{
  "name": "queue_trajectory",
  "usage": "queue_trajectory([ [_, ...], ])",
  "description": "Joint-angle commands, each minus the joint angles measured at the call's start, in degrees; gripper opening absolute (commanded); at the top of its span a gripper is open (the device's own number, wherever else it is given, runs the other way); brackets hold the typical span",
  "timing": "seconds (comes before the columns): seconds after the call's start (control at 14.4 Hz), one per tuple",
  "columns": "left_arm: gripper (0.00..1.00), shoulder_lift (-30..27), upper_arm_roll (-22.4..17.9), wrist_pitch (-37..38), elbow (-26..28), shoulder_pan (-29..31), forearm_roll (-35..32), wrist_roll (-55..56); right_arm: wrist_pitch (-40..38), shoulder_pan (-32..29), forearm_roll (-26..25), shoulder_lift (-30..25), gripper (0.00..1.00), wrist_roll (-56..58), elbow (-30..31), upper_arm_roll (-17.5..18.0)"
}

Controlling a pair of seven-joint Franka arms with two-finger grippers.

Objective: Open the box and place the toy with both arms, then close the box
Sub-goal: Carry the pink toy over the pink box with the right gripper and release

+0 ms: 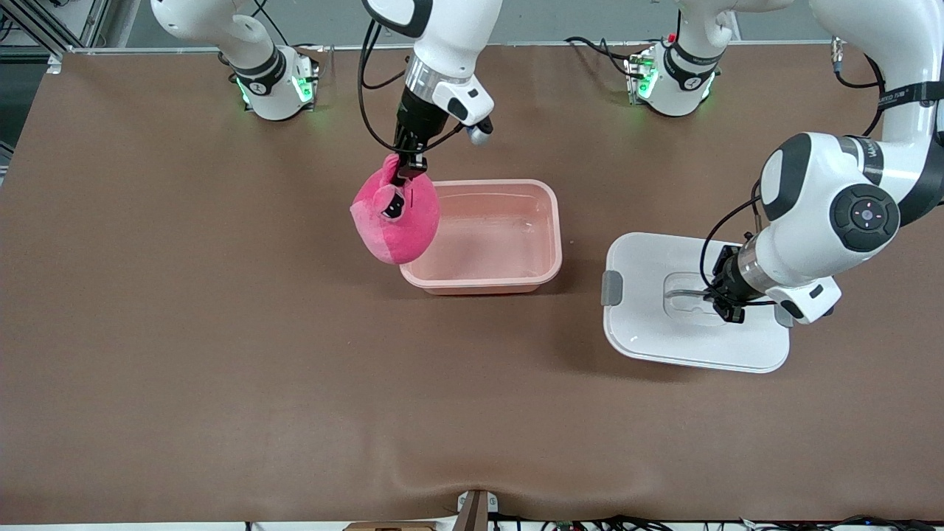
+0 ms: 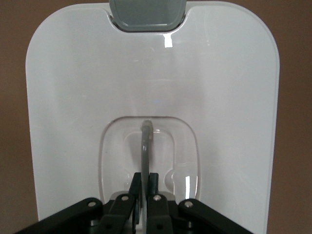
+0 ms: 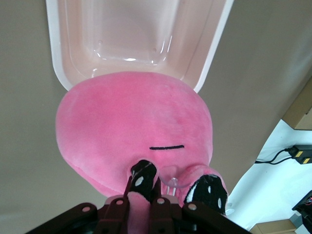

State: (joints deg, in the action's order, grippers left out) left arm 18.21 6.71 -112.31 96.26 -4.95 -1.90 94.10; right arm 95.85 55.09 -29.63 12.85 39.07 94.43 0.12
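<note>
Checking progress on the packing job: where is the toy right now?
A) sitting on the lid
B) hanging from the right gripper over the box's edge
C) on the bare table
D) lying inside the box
B: the right gripper is shut on the toy, which hangs over the rim of the open box.

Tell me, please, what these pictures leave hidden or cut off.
- Front view: the toy, hanging from the right gripper, covers one corner of the box.
- Front view: the left gripper and wrist hide the second clip of the lid.
- Right wrist view: the frame's edge cuts off most of the box.
</note>
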Motion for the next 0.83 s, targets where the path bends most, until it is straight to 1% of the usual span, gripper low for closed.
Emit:
queue_trajectory([
  [0.0,0.0,-1.69,0.5,-0.8,1.99,0.47,-1.09,-0.67,-0.4,1.16,-2.36,1.82,0.0,0.75,-0.65,-0.65],
  [0.28,0.0,-1.6,0.59,-0.98,2.0,0.38,-1.09,-0.76,-3.28,2.12,-2.36,5.42,0.0,1.28,-4.07,-0.65],
  [0.49,0.0,-1.6,0.59,-0.98,2.0,0.38,-1.09,-0.76,-7.86,2.82,-2.1,9.81,0.0,1.36,-9.43,-0.56],
  [0.7,0.0,-1.6,0.59,-0.98,2.09,0.47,-1.09,-0.76,-7.87,3.79,-2.28,11.32,0.0,1.27,-9.79,-0.65],
  [0.76,0.0,-1.51,0.59,-0.98,2.09,0.38,-1.09,-0.76,-7.69,3.88,-2.36,11.49,0.02,1.19,-10.05,-0.65],
])
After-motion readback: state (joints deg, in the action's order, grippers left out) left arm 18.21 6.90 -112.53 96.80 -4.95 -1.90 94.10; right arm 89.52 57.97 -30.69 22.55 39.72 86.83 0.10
